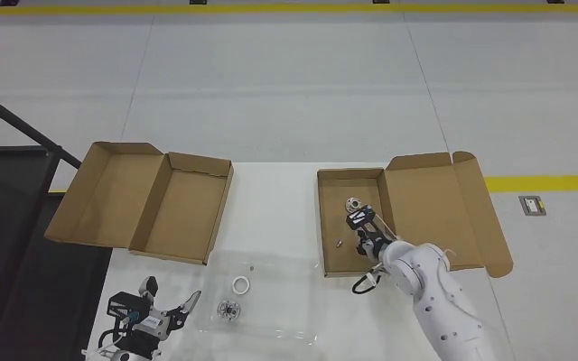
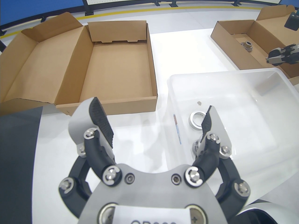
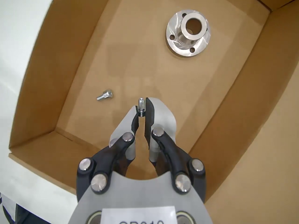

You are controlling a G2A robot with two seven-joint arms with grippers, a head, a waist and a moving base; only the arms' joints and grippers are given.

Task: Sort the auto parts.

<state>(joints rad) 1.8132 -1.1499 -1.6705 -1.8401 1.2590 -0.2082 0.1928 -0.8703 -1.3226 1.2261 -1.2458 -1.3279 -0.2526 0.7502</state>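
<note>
My right gripper [image 3: 141,110] hangs over the floor of the right cardboard box [image 3: 70,75], shut on a small threaded screw [image 3: 141,105] whose tip sticks out past the pads. On the box floor lie a metal flange hub [image 3: 188,33] and a second small screw [image 3: 105,95]. In the top view the same gripper [image 1: 361,224] sits inside that box [image 1: 327,226]. My left gripper [image 2: 151,117] is open near the table's front left, beside a clear plastic bin [image 2: 275,108]. The bin holds a metal ring [image 2: 196,120] and a bearing-like part [image 1: 228,310].
A second, empty cardboard box [image 1: 185,212] with its lid folded out lies at the left of the white table [image 1: 271,194]. The right box's lid [image 1: 433,212] lies open to the right. A black surface [image 2: 16,155] borders the table's left edge.
</note>
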